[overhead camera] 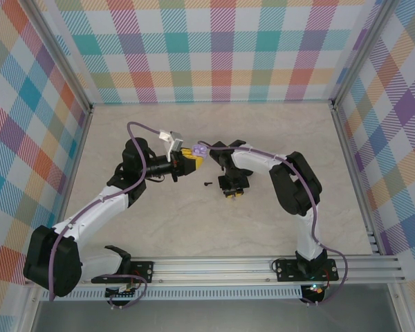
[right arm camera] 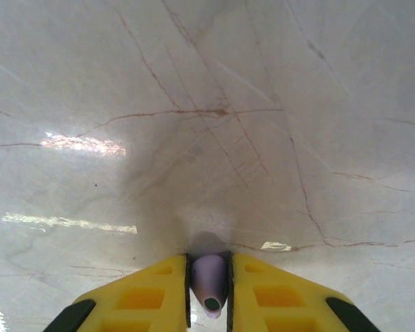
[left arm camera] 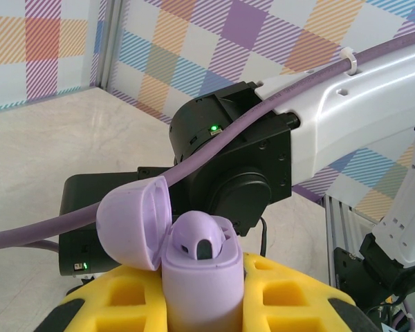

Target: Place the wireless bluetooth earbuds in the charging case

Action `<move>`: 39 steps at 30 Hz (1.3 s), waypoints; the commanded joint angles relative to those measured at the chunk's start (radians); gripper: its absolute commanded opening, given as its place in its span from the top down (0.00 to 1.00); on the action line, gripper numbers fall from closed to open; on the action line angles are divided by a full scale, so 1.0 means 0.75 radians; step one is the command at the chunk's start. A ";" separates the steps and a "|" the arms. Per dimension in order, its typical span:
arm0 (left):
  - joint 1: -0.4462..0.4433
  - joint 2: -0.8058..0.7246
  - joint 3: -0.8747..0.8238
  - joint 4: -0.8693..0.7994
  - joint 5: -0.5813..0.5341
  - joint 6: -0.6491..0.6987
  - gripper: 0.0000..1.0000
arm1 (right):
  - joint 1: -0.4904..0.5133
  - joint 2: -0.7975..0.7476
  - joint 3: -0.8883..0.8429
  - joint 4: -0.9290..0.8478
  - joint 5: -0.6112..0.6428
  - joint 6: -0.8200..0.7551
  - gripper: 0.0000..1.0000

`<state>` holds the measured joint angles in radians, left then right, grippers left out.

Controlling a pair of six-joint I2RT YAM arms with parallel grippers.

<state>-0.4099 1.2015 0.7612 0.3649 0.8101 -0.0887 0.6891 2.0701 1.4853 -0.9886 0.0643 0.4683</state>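
Observation:
My left gripper [overhead camera: 191, 161] [left arm camera: 204, 308] is shut on a lavender charging case [left arm camera: 199, 280] [overhead camera: 200, 150] and holds it upright above the table. Its lid [left arm camera: 131, 223] hangs open to the left. One lavender earbud [left arm camera: 203, 238] sits in a socket of the case. My right gripper [overhead camera: 231, 192] [right arm camera: 208, 264] points down close to the marble table, just right of the case. Its yellow fingers [right arm camera: 152, 294] are shut on a second lavender earbud [right arm camera: 208, 280], dark tip towards the camera. A tiny black earbud [overhead camera: 207, 184] lies on the table between the two grippers.
The right arm's black wrist [left arm camera: 228, 159] and purple cable [left arm camera: 124, 207] fill the space right behind the held case. Checkered walls [overhead camera: 214, 48] close in the table on three sides. An aluminium rail [overhead camera: 263, 266] runs along the near edge.

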 commanded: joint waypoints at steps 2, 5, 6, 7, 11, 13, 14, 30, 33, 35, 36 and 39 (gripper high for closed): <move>0.013 -0.017 -0.008 0.001 -0.002 0.010 1.00 | -0.014 -0.022 -0.078 0.031 0.018 0.038 0.82; 0.013 -0.013 -0.014 -0.002 -0.008 0.008 1.00 | -0.046 -0.088 -0.123 0.095 -0.017 0.044 0.82; 0.013 -0.012 -0.015 -0.004 -0.011 0.008 1.00 | -0.057 -0.108 -0.136 0.119 -0.031 0.046 0.82; 0.013 -0.009 -0.018 -0.004 -0.015 0.006 1.00 | -0.072 -0.134 -0.155 0.147 -0.050 0.044 0.82; 0.005 0.003 -0.027 -0.006 -0.039 0.004 1.00 | -0.129 -0.217 -0.225 0.238 -0.123 0.050 0.82; -0.003 0.016 -0.033 -0.006 -0.068 0.000 1.00 | -0.158 -0.254 -0.261 0.279 -0.154 0.050 0.82; -0.010 0.027 -0.035 -0.006 -0.089 -0.003 1.00 | -0.175 -0.277 -0.286 0.308 -0.175 0.053 0.82; -0.128 0.351 -0.083 0.155 -0.360 -0.167 1.00 | -0.406 -0.656 -0.602 0.710 -0.592 0.063 0.82; -0.144 0.402 -0.105 0.258 -0.342 -0.190 1.00 | -0.421 -0.725 -0.626 0.779 -0.669 0.077 0.82; -0.154 0.427 -0.126 0.350 -0.322 -0.209 1.00 | -0.424 -0.771 -0.631 0.825 -0.715 0.088 0.82; -0.159 0.439 -0.135 0.406 -0.308 -0.225 1.00 | -0.424 -0.796 -0.634 0.850 -0.738 0.096 0.82; -0.175 0.471 -0.135 0.495 -0.269 -0.243 1.00 | -0.422 -0.860 -0.638 0.928 -0.798 0.125 0.82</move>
<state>-0.5240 1.5406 0.6624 0.5858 0.5678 -0.2413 0.3744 1.4761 1.0157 -0.3916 -0.4400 0.5343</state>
